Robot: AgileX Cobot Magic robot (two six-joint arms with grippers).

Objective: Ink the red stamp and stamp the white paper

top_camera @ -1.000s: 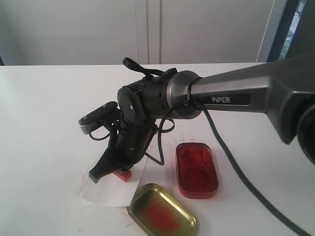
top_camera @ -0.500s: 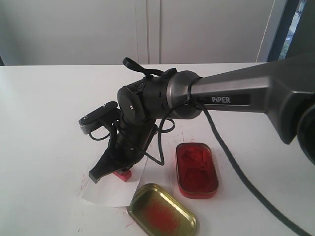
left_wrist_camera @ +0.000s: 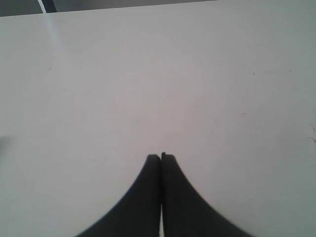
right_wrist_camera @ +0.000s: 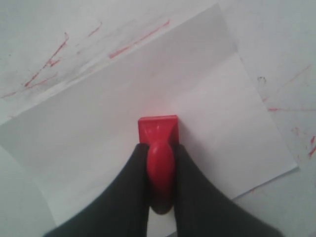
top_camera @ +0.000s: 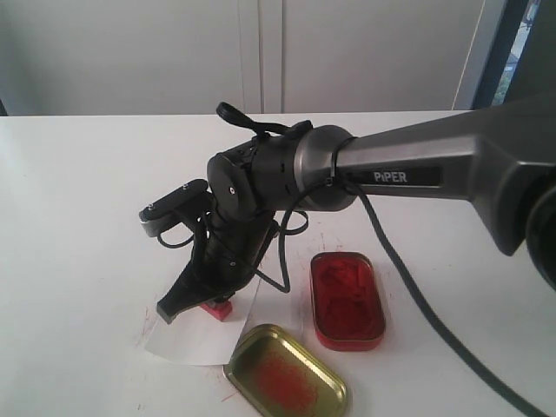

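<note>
The right gripper [right_wrist_camera: 160,149] clamps the red stamp [right_wrist_camera: 158,129] by its handle, base down on the white paper [right_wrist_camera: 212,108], well inside its edges. A gold lid [top_camera: 287,382] lies just beside the paper and a red tin [top_camera: 347,300] is near. Bare bench [top_camera: 78,217] opens leftward. The arm reaches in from the right, wrist bent down. The left gripper [left_wrist_camera: 161,158] is clenched, empty.

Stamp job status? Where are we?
Done, apparently: inking, since the ink tin lies open and the red stamp is away from it. In hand: the right gripper holds the stamp base-down on the white paper. To do: lift off; no print shows yet. The left gripper is shut, idle.
</note>
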